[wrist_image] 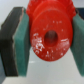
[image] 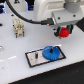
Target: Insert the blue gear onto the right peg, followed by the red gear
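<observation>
While the blue gear (image: 50, 52) already sits on the black-framed plate (image: 34, 56), the fingers (wrist_image: 20, 44) grip the red gear (wrist_image: 49, 35) by its smooth round hub, above the white surface (image: 15, 65). It looks stiff, light plastic, possibly slick. Open room surrounds the plate; a small fixture (image: 18, 28) stands well apart.

The blue gear (image: 51, 52) sat on the plate (image: 34, 57), toward the exterior view's right end. The red gear (image: 64, 32) hung farther back, right of it, between the gripper (image: 63, 33) pads (wrist_image: 22, 42).
</observation>
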You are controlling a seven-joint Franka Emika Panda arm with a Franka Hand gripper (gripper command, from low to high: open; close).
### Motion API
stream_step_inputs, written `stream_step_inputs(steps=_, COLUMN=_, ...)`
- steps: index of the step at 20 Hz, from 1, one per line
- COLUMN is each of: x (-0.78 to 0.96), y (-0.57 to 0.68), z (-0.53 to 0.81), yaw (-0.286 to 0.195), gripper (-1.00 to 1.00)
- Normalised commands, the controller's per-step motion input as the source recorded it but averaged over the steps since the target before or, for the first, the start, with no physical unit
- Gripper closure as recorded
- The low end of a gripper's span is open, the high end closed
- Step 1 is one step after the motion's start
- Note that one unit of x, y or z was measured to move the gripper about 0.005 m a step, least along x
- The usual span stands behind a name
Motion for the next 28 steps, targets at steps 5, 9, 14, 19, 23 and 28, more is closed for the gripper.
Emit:
stream_step_inputs(steps=5, x=0.61, y=-0.28, z=0.34, yaw=0.000, gripper=1.00)
stream_step_inputs(steps=9, x=0.59, y=-0.35, z=0.22, yaw=0.000, gripper=1.00)
stream_step_inputs(steps=14, x=0.55, y=-0.34, z=0.14, yaw=0.000, gripper=1.00)
stream_step_inputs(steps=19, x=0.47, y=-0.25, z=0.01, yaw=0.000, gripper=1.00)
stream_step_inputs(steps=23, x=0.32, y=-0.21, z=-0.01, yaw=0.000, gripper=1.00)
stream_step_inputs(steps=28, x=0.22, y=-0.11, z=-0.07, yaw=0.000, gripper=1.00)
